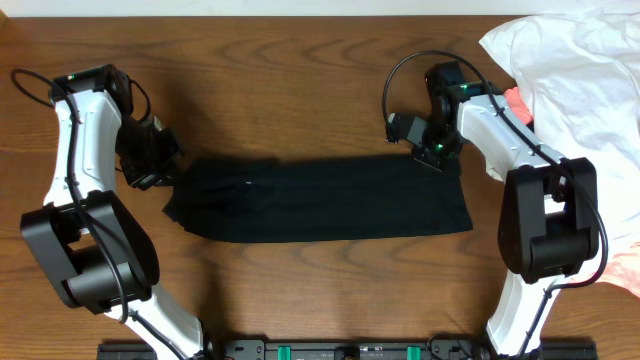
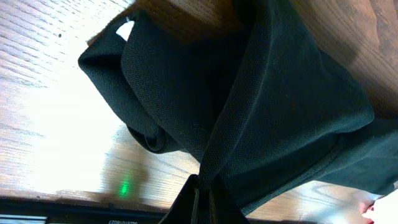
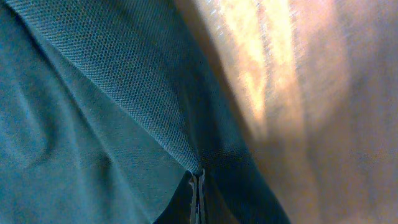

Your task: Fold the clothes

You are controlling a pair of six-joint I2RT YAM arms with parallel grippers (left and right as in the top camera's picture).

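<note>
A: Where does the black garment [image 1: 320,200] lie?

B: It is spread as a wide, flat band across the middle of the wooden desk [image 1: 300,60]. It runs between the two arms, with its long sides going left to right.

A: And the left end effector [image 1: 160,178]?

B: It sits at the garment's left end, with its fingers closed on the cloth. The left wrist view shows a fold of the black knit gathered to a point where the fingertips meet. The fabric beyond them is bunched in loose folds.

A: The right end effector [image 1: 437,157]?

B: It is at the garment's right end, on the far edge away from the robot's base. Its fingers are pressed together. In the right wrist view the fabric's edge runs straight into the pinch, so it grips that edge.

A: What else is on the desk?

B: A large white garment [image 1: 580,70] is heaped in the far right corner, behind the right arm. A coral-pink garment [image 1: 515,100] shows just beside that arm. Both lie apart from the black garment.
</note>
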